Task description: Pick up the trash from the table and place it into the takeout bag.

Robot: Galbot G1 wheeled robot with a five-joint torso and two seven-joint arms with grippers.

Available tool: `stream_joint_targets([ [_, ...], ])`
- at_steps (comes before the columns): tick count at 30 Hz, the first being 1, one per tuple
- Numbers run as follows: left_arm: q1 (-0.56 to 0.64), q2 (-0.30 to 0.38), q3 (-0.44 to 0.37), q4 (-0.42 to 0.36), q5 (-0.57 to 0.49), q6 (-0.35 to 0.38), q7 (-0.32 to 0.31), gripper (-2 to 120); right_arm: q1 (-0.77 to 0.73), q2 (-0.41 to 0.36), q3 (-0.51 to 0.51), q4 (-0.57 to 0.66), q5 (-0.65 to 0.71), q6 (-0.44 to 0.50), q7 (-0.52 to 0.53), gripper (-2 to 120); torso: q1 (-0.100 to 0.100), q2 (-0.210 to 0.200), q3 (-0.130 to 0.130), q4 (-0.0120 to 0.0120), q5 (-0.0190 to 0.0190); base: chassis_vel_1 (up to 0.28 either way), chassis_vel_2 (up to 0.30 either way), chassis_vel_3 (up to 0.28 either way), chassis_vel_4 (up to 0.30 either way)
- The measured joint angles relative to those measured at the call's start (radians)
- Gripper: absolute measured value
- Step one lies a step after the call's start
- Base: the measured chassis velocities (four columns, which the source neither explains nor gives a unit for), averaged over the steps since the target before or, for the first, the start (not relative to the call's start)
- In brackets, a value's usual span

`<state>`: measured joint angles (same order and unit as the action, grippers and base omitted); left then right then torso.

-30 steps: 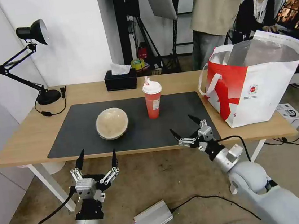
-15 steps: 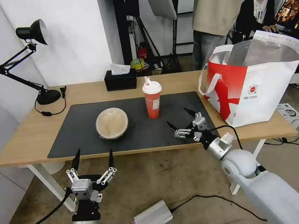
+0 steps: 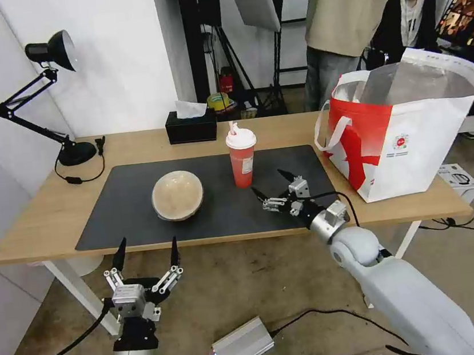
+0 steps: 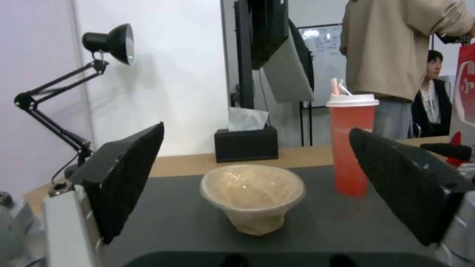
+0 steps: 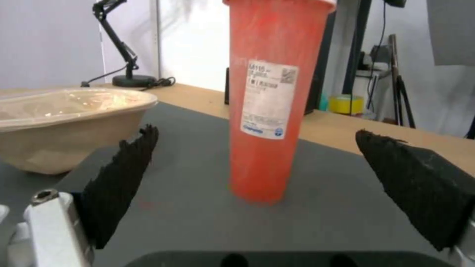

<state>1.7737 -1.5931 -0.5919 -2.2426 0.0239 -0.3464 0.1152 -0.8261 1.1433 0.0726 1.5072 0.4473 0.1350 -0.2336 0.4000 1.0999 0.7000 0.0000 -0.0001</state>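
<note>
Right gripper (image 3: 273, 188): low over the dark mat (image 3: 137, 212), just near and right of the red cup (image 3: 243, 159); fingers (image 5: 121, 178) spread wide, empty, cup standing between them farther off. Cup rim cut off in right wrist view. Left gripper (image 3: 145, 252): in front of the tabletop (image 3: 35, 225) near edge, higher than the tabletop, fingers wide apart, empty. Beige bowl (image 3: 177, 194): on mat, left of cup, apart from it. Takeout bag (image 3: 411, 139): upright at right end of tabletop, mouth open; interior contents hidden.

one red cup (image 3: 243, 158), one beige bowl (image 3: 177, 195), one takeout bag (image 3: 411, 139)
</note>
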Motion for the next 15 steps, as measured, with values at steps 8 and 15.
stream_joint_targets([
  [8,-0.007,0.0,-0.001,0.009,-0.003,0.0,-0.001,100,0.049,0.037,-0.029,-0.052,-0.002,-0.001,0.0,100,0.0,0.0,0.0,0.0,0.0001,0.0,0.0,0.0,0.0],
  [15,-0.02,0.0,0.003,0.019,-0.004,0.005,-0.001,100,0.103,0.061,-0.045,-0.111,-0.003,-0.001,-0.003,100,0.0,0.0,0.0,0.0,0.0,0.0,0.0,0.0,0.0],
])
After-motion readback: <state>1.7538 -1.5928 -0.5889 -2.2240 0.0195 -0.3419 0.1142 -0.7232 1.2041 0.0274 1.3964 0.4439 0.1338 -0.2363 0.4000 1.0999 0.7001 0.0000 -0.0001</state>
